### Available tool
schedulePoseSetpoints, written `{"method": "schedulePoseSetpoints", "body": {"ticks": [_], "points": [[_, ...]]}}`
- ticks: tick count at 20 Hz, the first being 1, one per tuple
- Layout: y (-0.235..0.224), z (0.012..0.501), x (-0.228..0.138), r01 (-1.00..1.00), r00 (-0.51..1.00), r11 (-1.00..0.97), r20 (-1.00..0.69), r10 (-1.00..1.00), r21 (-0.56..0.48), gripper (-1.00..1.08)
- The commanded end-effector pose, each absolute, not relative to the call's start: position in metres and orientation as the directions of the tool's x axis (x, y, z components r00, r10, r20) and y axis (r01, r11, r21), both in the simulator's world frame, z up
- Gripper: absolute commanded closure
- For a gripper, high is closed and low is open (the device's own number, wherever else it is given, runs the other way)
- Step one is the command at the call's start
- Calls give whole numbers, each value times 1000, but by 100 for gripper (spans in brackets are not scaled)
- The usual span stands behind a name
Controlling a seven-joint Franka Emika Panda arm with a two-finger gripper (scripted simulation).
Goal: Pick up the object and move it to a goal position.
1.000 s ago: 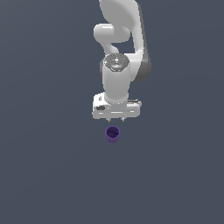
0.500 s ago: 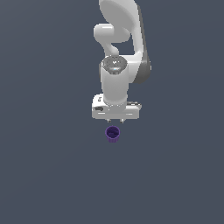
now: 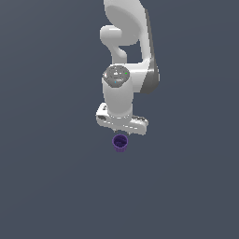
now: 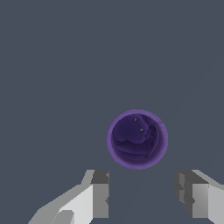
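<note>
We are seeing the tool (image 4: 142, 199), jaws spread and released, sitting slightly lower than before above the unmoved cup (image 3: 120, 142) on the desk (image 3: 46, 186).

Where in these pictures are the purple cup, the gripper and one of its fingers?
purple cup (image 4: 137, 139), wrist view, on its hollow inside.
gripper (image 4: 142, 192), wrist view, midway between the fingertips.
fingers (image 4: 100, 194), wrist view, on one finger's grey pad.

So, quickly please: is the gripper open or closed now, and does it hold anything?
Gripper: open and holding nothing. The purple cup stands free on the grey floor, not between the fingers.
</note>
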State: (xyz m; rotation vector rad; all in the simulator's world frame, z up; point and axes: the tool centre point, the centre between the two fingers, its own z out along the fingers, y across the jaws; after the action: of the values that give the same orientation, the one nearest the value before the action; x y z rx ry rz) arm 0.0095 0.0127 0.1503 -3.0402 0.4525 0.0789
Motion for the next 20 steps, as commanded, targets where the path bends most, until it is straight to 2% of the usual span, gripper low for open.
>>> {"method": "schedulePoseSetpoints", "body": {"ticks": [1,10,20], "points": [[11,147,12,-371,927,-926,-77,-366,-63,-20],[8,135,22,-629,774,-775,-144,-616,-63,-20],[5,121,33,-845,527,-534,-217,-822,-29,-20]]}}
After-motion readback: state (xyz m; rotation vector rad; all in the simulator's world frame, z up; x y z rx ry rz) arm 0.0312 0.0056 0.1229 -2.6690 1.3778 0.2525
